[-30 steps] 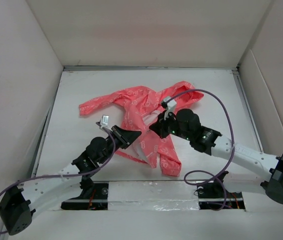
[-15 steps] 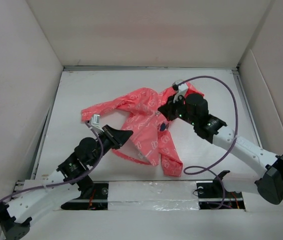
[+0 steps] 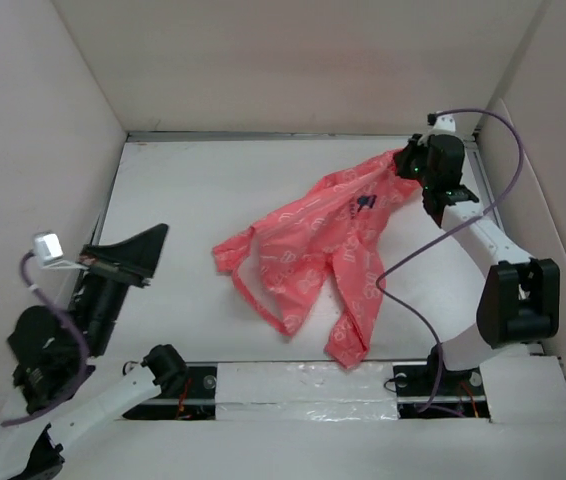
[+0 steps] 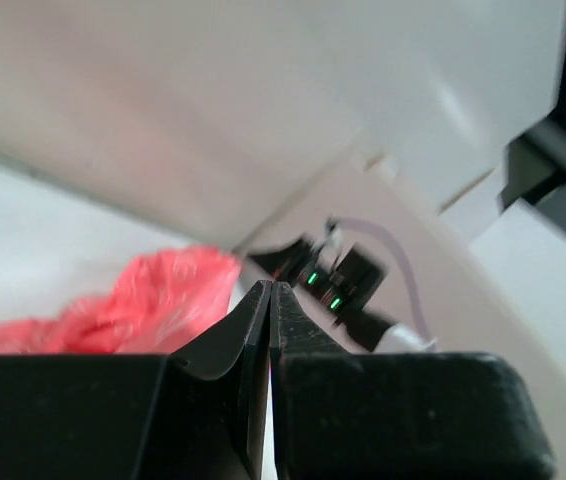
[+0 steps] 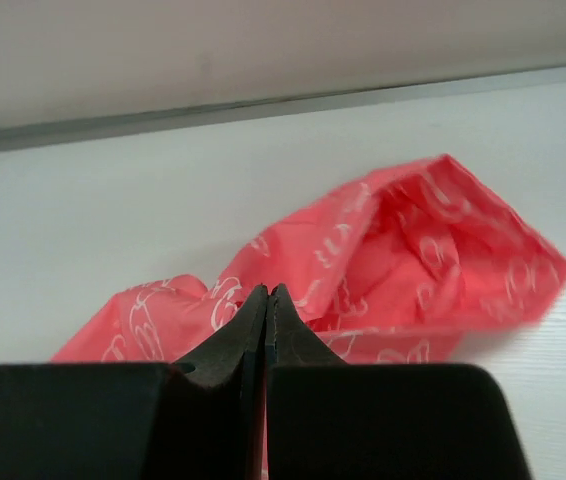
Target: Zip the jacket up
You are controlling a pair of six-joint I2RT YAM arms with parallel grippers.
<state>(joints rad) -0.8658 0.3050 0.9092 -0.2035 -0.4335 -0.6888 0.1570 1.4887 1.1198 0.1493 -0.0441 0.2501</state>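
Watching from afar, I see my right jaws clenched, apparently on the coral jacket [image 3: 313, 240] (stretched across the bench [image 3: 183, 190]); left jaws clenched empty, well apart.

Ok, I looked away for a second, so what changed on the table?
The right gripper, shut on the jacket, dragged it toward the far right corner. The left gripper left the jacket and drew back to the near left, empty. Both jaws stayed shut; the jacket stays open and crumpled on the table.
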